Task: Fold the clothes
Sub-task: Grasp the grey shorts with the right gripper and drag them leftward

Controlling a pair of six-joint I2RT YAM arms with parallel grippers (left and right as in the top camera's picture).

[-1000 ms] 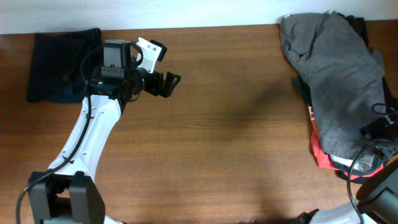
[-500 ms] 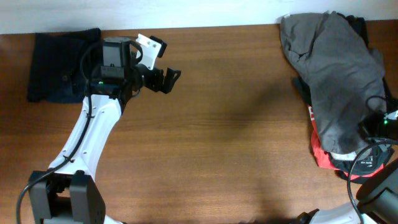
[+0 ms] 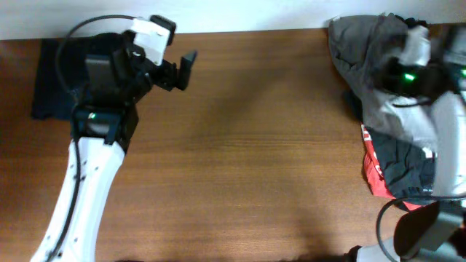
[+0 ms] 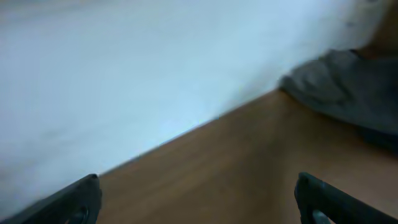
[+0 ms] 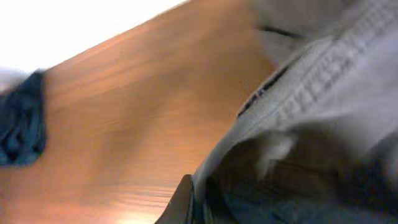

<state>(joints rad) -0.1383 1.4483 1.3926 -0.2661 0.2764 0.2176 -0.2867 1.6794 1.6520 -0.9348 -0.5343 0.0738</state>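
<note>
The shirt (image 3: 358,45) lies heaped at the right end of the table (image 3: 277,160), pinched in the closed right hand (image 3: 393,73); the left hand (image 3: 178,71), spread wide, is well apart.

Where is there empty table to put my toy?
The wide bare middle of the table, between the left pincer and the grey shirt. Crowded: the right edge, where that shirt tops a red garment; navy cloth fills the far-left corner.
</note>
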